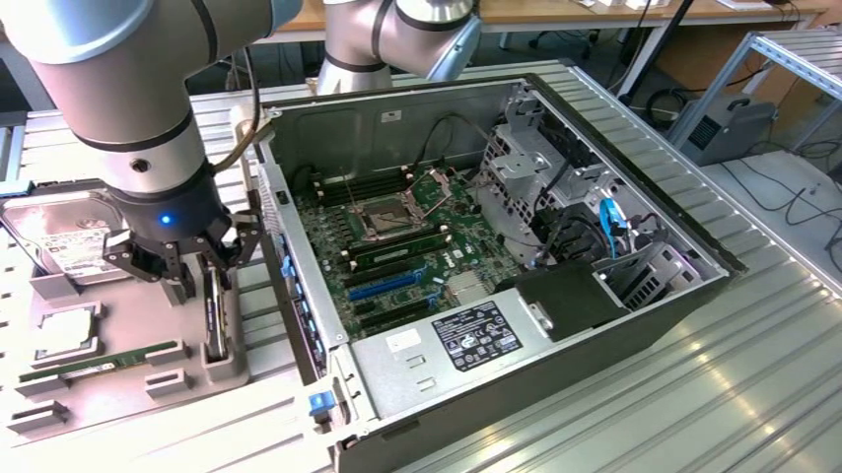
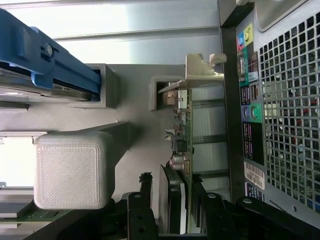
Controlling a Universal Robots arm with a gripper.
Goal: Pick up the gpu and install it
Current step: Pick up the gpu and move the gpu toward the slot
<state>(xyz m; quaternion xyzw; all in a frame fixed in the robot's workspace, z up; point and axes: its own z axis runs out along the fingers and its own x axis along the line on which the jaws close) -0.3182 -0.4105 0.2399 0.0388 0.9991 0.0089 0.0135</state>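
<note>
Exterior view's left: a gray tray (image 1: 121, 310) on a ribbed metal table (image 1: 632, 414). Just beside it, toward the exterior view's right, an open computer case (image 1: 369, 123) with the main board (image 1: 394, 246) face up.

Graphics card (image 1: 215, 313). Not yet lifted. Stands on its long edge in a slot of the tray, along the tray side nearest the case. Same card (image 2: 184, 132) in the wrist view: green board seen edge-on, with a dark block on one face. Pale metal end bracket (image 2: 200, 70) at the end away from the camera, close beside the case's rear panel of ports (image 2: 249, 100).

Pincer (image 1: 184, 279). Hangs low over the card at the end of the arm (image 1: 118, 89). Part open, released, grasping nothing. Seen from the wrist (image 2: 179, 217) as dark fingers (image 2: 141, 212), one to either side of the card. Clear gap between the card's dark face and the finger on that side. Contact on the other side: cannot tell.

Elsewhere in the tray:
- hard drive (image 1: 59, 241) with a white label, at the end nearest the arm's base
- square silver chip (image 1: 59, 335), lying flat
- slim green memory stick (image 1: 105, 360), lying flat between small gray blocks

Also in the wrist view: a blue-framed drive (image 2: 45, 70) and a pale printed block (image 2: 72, 170) of the tray.
</note>
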